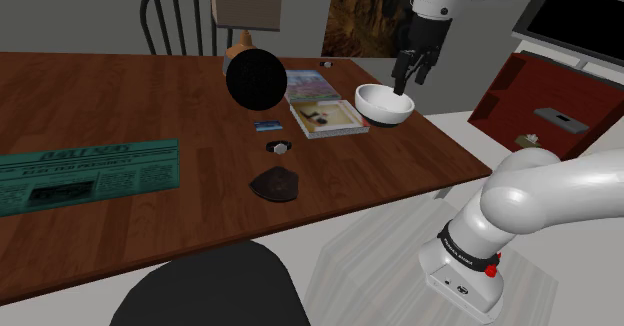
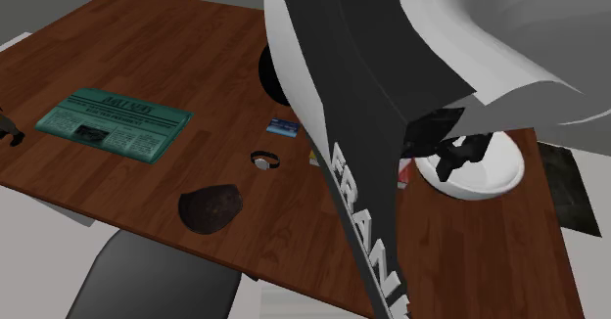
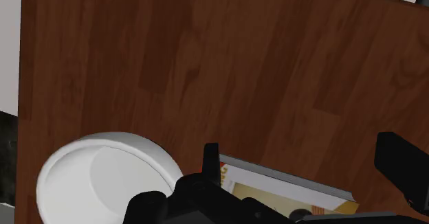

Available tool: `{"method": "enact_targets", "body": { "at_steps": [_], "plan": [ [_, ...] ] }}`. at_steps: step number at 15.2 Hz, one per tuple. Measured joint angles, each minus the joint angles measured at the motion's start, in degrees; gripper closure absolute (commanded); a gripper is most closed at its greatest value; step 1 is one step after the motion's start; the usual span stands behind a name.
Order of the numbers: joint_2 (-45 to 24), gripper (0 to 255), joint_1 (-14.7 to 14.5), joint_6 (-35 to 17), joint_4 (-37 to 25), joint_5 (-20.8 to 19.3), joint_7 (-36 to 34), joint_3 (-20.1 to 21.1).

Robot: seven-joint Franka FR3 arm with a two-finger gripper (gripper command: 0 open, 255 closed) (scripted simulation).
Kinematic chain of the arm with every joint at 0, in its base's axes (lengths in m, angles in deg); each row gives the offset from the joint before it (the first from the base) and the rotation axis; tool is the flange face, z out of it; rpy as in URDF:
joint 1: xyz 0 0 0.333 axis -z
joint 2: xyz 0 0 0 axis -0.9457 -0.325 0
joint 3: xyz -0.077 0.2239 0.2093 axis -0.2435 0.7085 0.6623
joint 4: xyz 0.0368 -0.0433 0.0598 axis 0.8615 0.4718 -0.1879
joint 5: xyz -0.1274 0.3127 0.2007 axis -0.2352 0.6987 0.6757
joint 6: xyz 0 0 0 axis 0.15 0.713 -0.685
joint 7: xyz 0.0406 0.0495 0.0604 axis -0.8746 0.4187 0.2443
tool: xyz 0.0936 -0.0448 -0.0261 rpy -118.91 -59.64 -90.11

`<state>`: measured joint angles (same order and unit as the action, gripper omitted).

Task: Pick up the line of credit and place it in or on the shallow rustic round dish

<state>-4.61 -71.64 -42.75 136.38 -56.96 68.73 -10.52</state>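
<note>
Card on table, well apart from tool, over white bowl

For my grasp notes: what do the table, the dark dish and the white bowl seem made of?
Table: wood, reddish-brown, grain and plank seams show. Dark dish: mottled brown-black, matte, uneven edge; perhaps rough clay or wood, unclear. White bowl: plain smooth white; possibly ceramic, uncertain.

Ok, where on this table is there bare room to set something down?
Bare wood between the green newspaper and the far edge, and between the dark dish and white bowl. Crowded around the blue card, watch and book.
</note>
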Motion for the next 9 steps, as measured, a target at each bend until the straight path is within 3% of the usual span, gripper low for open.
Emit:
{"method": "enact_targets", "body": {
  "at_steps": [3, 9],
  "plan": [
    [-1.04, 0, -0.63, -3.30, 1.21, 0.02, 2.34, -1.15],
    [-7.65, 0, -4.05, -18.89, 4.88, 1.22, 14.19, -6.59]
  ]
}}
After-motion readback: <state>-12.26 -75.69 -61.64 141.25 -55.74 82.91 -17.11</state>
